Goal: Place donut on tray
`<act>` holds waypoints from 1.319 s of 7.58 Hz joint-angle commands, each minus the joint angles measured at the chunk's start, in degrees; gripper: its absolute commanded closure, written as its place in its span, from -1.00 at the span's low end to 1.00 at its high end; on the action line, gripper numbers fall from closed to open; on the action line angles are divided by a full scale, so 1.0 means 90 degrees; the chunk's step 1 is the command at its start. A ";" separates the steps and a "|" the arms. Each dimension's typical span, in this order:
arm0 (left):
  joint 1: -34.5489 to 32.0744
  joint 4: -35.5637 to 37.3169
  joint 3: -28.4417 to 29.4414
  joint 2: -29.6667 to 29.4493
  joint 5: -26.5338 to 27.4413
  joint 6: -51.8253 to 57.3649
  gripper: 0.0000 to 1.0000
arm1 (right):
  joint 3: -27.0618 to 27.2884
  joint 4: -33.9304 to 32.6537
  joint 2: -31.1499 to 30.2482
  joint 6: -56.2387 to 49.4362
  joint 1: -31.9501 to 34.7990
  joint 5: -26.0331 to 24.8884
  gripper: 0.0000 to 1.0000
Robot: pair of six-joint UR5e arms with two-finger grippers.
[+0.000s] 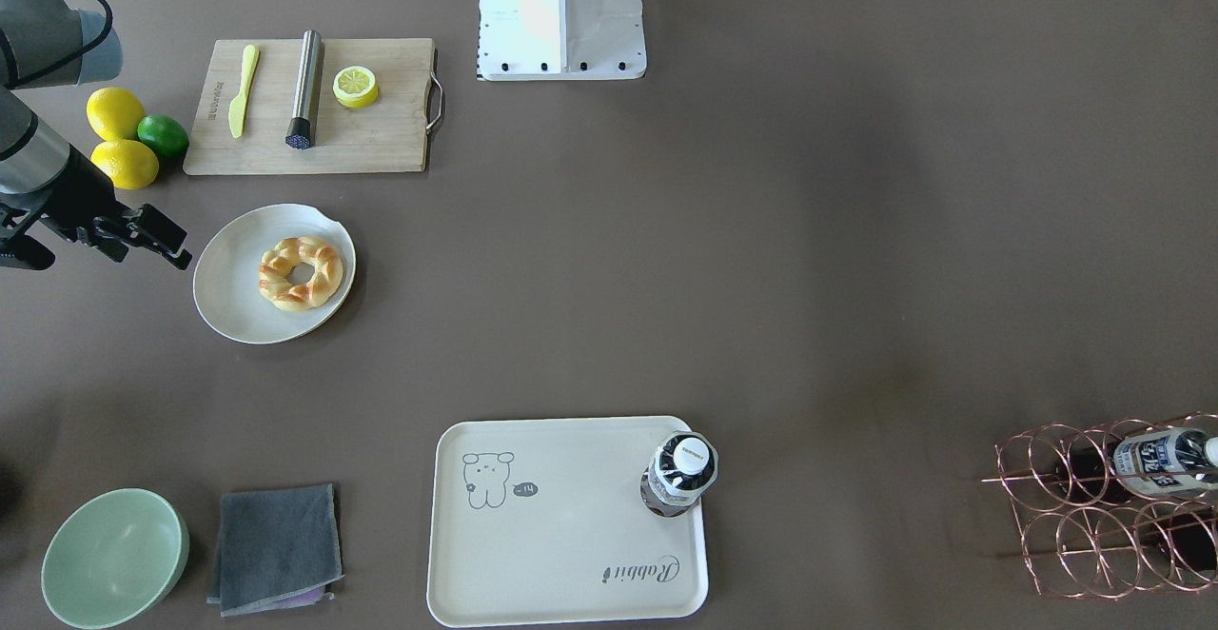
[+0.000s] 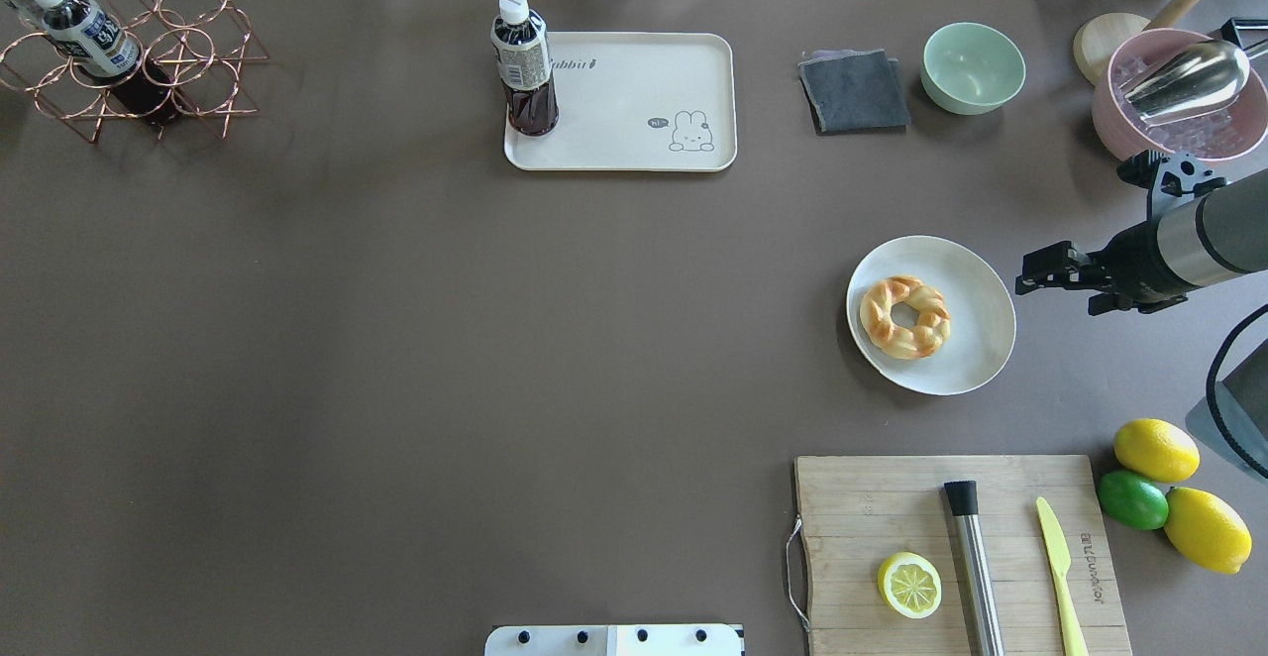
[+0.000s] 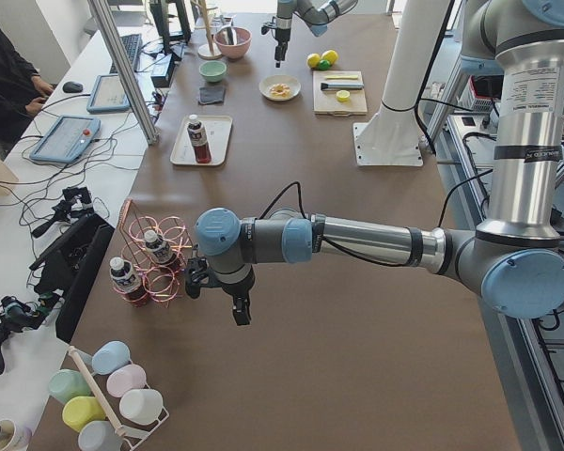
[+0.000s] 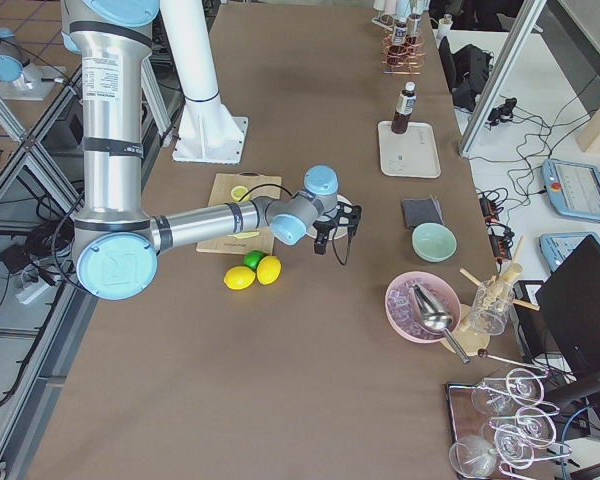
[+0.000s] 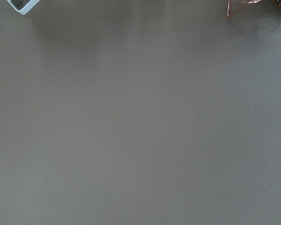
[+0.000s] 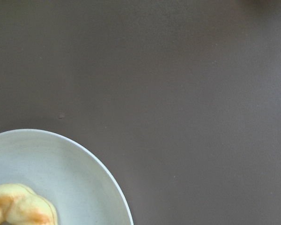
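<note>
Donut (image 2: 904,316) lies flat on round plate (image 2: 981,354), hole up; no long axis; golden twisted ring, browned ridges. Right gripper (image 2: 1030,275) hovers just off plate's rim, donut on its tray-ward side; finger gap unreadable. Left gripper (image 3: 242,316) far from plate, likewise unreadable. Tray (image 2: 634,146) well apart from plate.

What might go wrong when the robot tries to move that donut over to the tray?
The right gripper hangs beside the plate, off the donut; a misjudged grab may shove the plate or squash the pastry. A bottle stands upright on the tray corner; the arm might tip it while setting the donut down.
</note>
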 commanded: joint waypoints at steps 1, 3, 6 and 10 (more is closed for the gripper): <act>0.0000 0.0007 0.0006 -0.0035 0.0000 0.0000 -0.97 | -0.0204 0.0110 0.0119 0.0145 -0.0270 -0.0199 -1.00; 0.0000 0.0007 0.0015 -0.0045 0.0000 0.0000 -0.97 | -0.0322 0.0120 0.0334 0.0448 -0.0505 -0.0356 -1.00; 0.0000 0.0007 0.0025 -0.0045 0.0000 0.0000 -0.97 | -0.0420 0.0120 0.0354 0.0458 -0.0681 -0.0600 -0.95; 0.0000 0.0007 0.0055 -0.0054 0.0000 0.0010 -0.97 | -0.0342 0.0130 0.0354 0.0878 -0.0770 -0.0738 1.00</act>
